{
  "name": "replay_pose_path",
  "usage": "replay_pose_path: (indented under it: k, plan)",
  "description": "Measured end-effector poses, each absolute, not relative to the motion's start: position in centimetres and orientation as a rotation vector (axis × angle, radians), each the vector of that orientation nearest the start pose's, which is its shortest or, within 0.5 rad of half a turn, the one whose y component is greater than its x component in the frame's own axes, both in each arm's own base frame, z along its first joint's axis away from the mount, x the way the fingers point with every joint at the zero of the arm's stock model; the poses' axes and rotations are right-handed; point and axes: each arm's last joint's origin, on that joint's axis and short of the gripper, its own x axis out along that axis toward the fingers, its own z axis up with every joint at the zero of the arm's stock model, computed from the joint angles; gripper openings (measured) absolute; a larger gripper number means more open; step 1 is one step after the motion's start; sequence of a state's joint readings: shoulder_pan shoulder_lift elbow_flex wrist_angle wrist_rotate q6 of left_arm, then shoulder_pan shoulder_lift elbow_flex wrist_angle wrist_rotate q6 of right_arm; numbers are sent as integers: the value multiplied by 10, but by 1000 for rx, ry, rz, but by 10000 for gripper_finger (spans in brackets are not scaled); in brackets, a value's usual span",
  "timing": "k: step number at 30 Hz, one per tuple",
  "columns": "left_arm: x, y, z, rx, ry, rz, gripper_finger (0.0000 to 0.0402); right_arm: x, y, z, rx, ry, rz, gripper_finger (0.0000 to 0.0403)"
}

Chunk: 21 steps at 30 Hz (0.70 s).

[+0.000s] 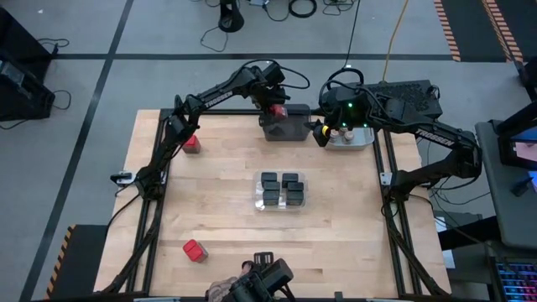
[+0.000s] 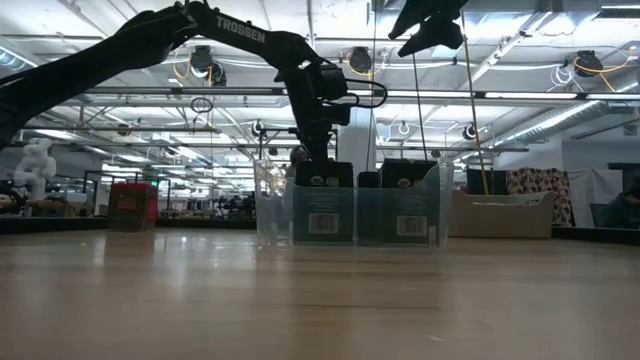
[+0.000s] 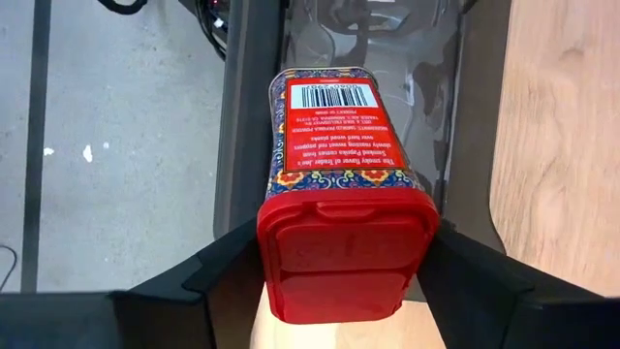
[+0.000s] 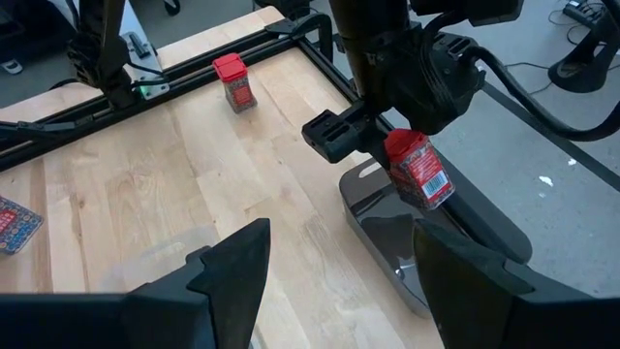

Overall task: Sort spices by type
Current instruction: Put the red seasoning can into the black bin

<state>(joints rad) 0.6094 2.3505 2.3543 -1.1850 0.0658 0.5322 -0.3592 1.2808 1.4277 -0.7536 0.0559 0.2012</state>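
Note:
My left gripper (image 1: 275,110) hangs over the dark grey bin (image 1: 287,128) at the table's far edge, shut on a red-topped spice box (image 3: 339,165). The box's barcoded bottom (image 3: 330,95) points down at the bin. My right gripper (image 4: 339,281) stands open in the air beside the light grey bin (image 1: 362,139), which holds small round jars (image 1: 340,132). It has nothing between its fingers. Several black spice boxes (image 1: 281,189) stand in the clear bin (image 1: 304,201) at mid-table. One red-topped box (image 1: 191,143) stands on its base at the far left. Another red-topped box (image 1: 195,250) lies on its side near the front. My left gripper pinches the red-topped box between its two fingers (image 3: 228,276), on the two opposite sides of its red lid end (image 3: 276,254). The fingers slant down from above. The box hangs below them, tilted, bottom end down, clear of the bin (image 4: 383,228).
Black frame rails (image 1: 379,172) run along the table's left and right edges. A dark camera mount (image 1: 264,281) sits at the near edge. Bare wood (image 1: 218,193) lies between the clear bin and the left rail.

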Motion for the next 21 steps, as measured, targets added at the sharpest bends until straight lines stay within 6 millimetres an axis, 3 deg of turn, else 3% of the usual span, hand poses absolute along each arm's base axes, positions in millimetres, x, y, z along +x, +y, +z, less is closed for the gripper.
replay_pose_path:
  k: [21]
  plan:
    - [401,277,263,47,1194,171,255,241,-92,397,285,563,-462,235]
